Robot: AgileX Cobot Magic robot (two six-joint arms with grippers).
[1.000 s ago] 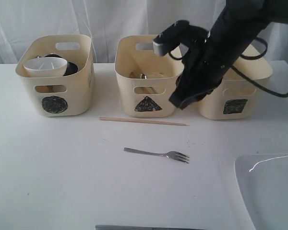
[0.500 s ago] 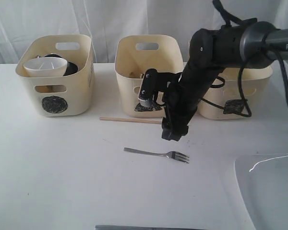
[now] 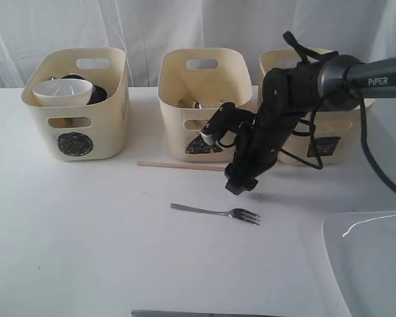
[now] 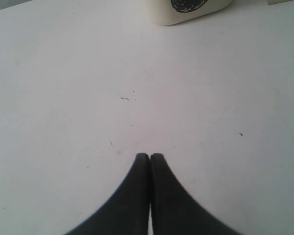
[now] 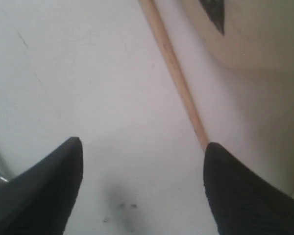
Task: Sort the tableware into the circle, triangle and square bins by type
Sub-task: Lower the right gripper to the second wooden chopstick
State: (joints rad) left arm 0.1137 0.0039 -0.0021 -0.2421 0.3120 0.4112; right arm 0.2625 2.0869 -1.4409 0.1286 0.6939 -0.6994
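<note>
Right gripper (image 3: 241,185) at chopstick (image 3: 181,165) end, before triangle bin (image 3: 177,122).
Its fingers stood wide apart, empty; left gripper (image 4: 150,157) fingers were pressed together over the table (image 4: 63,98).

Cream bins (image 3: 109,129) scribbled in black; white bowl (image 3: 63,93), plate (image 3: 376,264) and bench (image 3: 86,231); tan chopstick (image 3: 178,165); shiny steel-grey fork (image 3: 214,212).
</note>
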